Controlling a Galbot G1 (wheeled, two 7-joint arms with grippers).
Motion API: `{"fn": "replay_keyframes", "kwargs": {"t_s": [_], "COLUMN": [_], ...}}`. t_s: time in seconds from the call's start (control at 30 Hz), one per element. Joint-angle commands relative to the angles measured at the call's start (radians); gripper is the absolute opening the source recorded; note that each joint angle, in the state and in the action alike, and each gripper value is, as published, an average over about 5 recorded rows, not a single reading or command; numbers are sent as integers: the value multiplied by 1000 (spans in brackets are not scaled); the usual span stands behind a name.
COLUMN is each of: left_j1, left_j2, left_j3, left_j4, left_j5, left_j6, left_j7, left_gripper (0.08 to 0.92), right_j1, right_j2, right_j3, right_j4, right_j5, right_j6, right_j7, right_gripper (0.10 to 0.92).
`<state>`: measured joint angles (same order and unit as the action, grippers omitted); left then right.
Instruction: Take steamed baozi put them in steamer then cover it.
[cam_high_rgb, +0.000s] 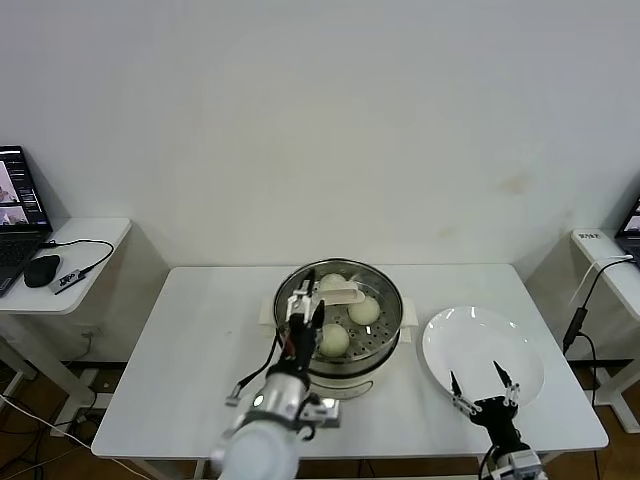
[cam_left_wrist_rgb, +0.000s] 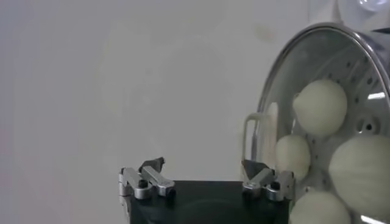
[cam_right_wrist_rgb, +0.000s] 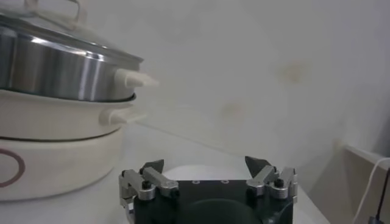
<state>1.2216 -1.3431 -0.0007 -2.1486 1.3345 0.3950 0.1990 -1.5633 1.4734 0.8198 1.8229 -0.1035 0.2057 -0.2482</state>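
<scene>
Looking down from the head view, the steamer (cam_high_rgb: 340, 325) sits at the middle of the white table (cam_high_rgb: 180, 340), a shiny steel basket on a cream-white pot base. The clear glass cover (cam_high_rgb: 345, 298) rests on its rim, its cream bar handle across the centre, and smooth cream-white baozi (cam_high_rgb: 334, 340) show through the glass. The left gripper (cam_high_rgb: 303, 310) stands just at the steamer's near-left rim, fingers spread apart and empty. The right gripper (cam_high_rgb: 482, 384) hangs over the near edge of the bare white plate (cam_high_rgb: 480, 345) to the right, jaws also apart.

In the left wrist view, the left gripper (cam_left_wrist_rgb: 204, 173) is wide open; four round baozi (cam_left_wrist_rgb: 320, 106) lie on the perforated bottom beneath the cover (cam_left_wrist_rgb: 286, 91).

In the right wrist view, the open right gripper (cam_right_wrist_rgb: 204, 173) holds nothing; the steamer (cam_right_wrist_rgb: 58, 70) stands nearby with the cover's (cam_right_wrist_rgb: 73, 39) metal rim seated on it.
</scene>
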Motion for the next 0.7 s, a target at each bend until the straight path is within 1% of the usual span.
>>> {"fn": "replay_keyframes", "kwargs": {"t_s": [0.03,0.13,0.23,0.3,0.53,0.7], "left_j1": [389,437,471,494,544,554], "left_j2": [94,60,27,17,-15,-27], "left_j3": [-347,-476,-532,-537,-524,-546], "left_j4": [-149,-86,-36,-14,67,131], "left_j5": [-957,-1291,-1478,-1565,-1597,-1572], "left_j6": [-281,-404,-446,-464,-573,-593], "left_j7": [-383,-439,-483,-495,-478,-419], "left_gripper": [823,823,823,823,823,823], "right_j1": [-19,-31,-58,-87,-194,-229], "right_j2": [-32,-25,-38,-65,-223,-257], "right_j3": [-11,-22,-36,-52,-115,-118], "right_j4": [13,26,49,66,90,109], "right_j5": [56,62,86,125,292,333], "right_j6": [-10,-17,-25,-33,-36,-42], "right_j7": [-5,-6,-5,0,60,81], "right_gripper": [823,823,823,823,823,823]}}
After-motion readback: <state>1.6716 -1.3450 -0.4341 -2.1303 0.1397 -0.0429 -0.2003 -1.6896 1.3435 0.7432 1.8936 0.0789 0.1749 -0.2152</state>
